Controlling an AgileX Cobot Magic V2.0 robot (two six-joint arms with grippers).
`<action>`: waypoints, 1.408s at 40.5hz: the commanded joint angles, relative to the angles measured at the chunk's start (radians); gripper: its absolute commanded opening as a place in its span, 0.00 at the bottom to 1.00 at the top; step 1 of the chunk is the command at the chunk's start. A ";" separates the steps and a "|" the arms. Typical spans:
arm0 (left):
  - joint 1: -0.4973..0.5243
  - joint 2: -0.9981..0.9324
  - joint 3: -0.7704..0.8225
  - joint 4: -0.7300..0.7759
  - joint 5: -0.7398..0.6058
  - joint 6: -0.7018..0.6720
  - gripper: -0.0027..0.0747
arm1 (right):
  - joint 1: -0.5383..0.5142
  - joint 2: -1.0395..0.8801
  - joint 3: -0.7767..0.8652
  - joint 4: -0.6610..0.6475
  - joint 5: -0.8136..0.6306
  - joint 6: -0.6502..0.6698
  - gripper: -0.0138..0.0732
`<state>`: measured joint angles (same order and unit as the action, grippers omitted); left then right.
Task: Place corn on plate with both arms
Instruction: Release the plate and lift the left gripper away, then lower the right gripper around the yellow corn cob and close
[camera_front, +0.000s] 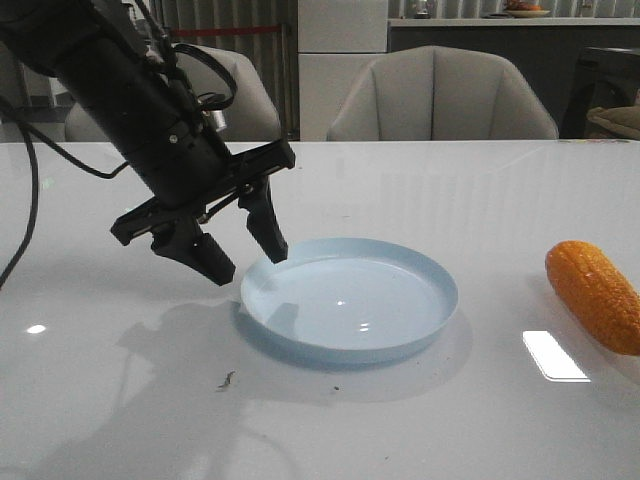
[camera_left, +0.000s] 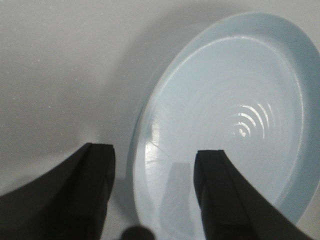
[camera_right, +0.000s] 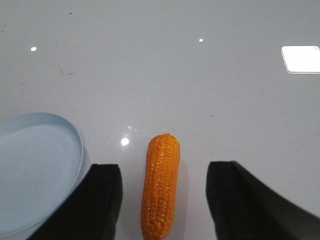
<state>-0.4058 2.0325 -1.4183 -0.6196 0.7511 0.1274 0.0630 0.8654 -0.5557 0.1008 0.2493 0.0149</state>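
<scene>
Currently my left end effector (camera_front: 245, 262) gapes above the plate (camera_front: 350, 345) rim at 9 o'clock, right end effector (camera_right: 162, 200) open and clear of corn (camera_right: 160, 187).

Dim, soft light; ceiling lamps glare on the glossy table (camera_front: 400, 420); left pincer (camera_left: 155, 195) blurred, shadowed.

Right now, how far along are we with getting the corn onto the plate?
Early. Nothing is placed: the plate is bare and the corn lies on the table beside it, ungripped. In hand: the left tool is open with its fingers above the plate's rim, and the right tool is open and clear of the cob. Left: grasp, lift, carry over, release.
</scene>
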 joint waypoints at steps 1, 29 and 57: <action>0.001 -0.074 -0.035 0.005 -0.005 0.046 0.60 | -0.004 -0.006 -0.035 0.000 -0.077 -0.006 0.72; 0.241 -0.657 -0.022 0.364 -0.129 0.162 0.60 | -0.004 -0.006 -0.035 0.000 -0.003 -0.006 0.72; 0.327 -1.276 0.813 0.304 -0.529 0.160 0.60 | -0.022 0.318 -0.323 0.012 0.177 -0.005 0.72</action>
<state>-0.0812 0.7956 -0.5842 -0.2961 0.3043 0.2842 0.0560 1.1204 -0.7829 0.1087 0.4500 0.0149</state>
